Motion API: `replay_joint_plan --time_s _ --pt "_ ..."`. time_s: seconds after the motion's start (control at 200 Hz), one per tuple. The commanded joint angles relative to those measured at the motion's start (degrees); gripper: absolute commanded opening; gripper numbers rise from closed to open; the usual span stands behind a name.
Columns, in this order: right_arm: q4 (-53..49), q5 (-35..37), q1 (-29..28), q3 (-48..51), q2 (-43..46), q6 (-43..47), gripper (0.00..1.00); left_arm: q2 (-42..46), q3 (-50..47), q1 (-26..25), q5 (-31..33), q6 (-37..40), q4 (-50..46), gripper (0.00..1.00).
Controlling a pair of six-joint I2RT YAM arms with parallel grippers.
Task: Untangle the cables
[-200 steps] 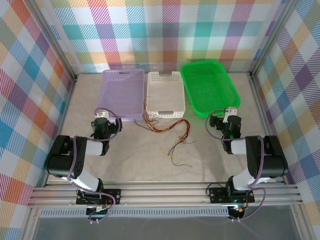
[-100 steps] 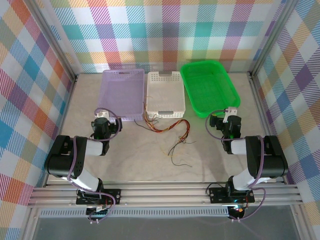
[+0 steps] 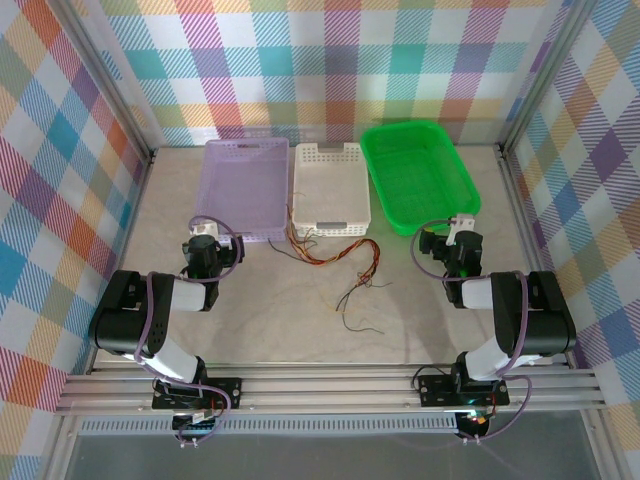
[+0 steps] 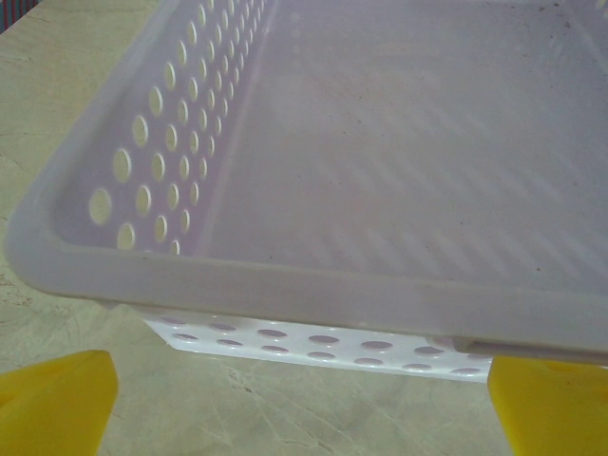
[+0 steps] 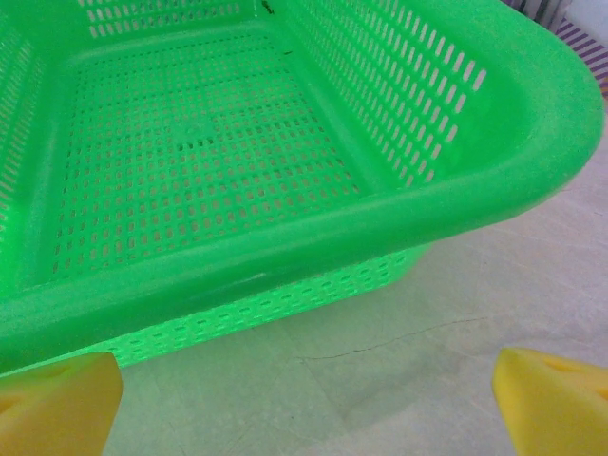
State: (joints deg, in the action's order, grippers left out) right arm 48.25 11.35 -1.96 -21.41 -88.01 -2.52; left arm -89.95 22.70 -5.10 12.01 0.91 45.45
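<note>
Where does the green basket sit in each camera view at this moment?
Top external: the green basket is at the far right of the back row, its interior bare.
Right wrist: its near rim runs across the picture close ahead, with the mesh floor above it.
Left wrist: this camera faces the lilac tray instead.
Shared landmark: the marbled tabletop, seen below each tray's near edge.
</note>
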Motion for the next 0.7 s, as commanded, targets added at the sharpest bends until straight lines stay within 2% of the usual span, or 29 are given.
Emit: replay_joint_plan --time_s 0.0,0.07,0.235,0.31,0.39,0.565,0.695 --pt "5.2 1.0 -0.3 1.9 1.8 -0.9 1.00 0.4 0.6 0.1 -0.4 -0.4 2.1 1.00" --pt "8.7 0.9 -0.3 3.9 2.0 -0.8 1.00 0.4 0.6 0.0 -0.4 -0.4 2.1 1.00" --pt "8.3 -0.2 -0.3 3.6 2.4 -0.3 1.00 0.5 0.6 0.1 -0.4 -0.4 2.1 1.00" --pt "3.8 -2.4 -0.5 1.5 4.5 1.1 1.00 0.5 0.6 0.0 -0.4 -0.4 2.1 1.00" --pt "-9.3 -2.7 -0.7 -2.5 10.7 1.4 1.00 0.5 0.6 0.1 -0.4 -0.4 2.1 1.00" --pt "-11.7 -1.3 -3.2 -2.2 17.1 3.0 1.00 0.5 0.6 0.0 -0.4 -0.4 2.2 1.00" --pt "-20.9 -3.7 -6.2 -3.9 26.2 4.4 1.00 0.4 0.6 0.1 -0.4 -0.4 2.1 1.00"
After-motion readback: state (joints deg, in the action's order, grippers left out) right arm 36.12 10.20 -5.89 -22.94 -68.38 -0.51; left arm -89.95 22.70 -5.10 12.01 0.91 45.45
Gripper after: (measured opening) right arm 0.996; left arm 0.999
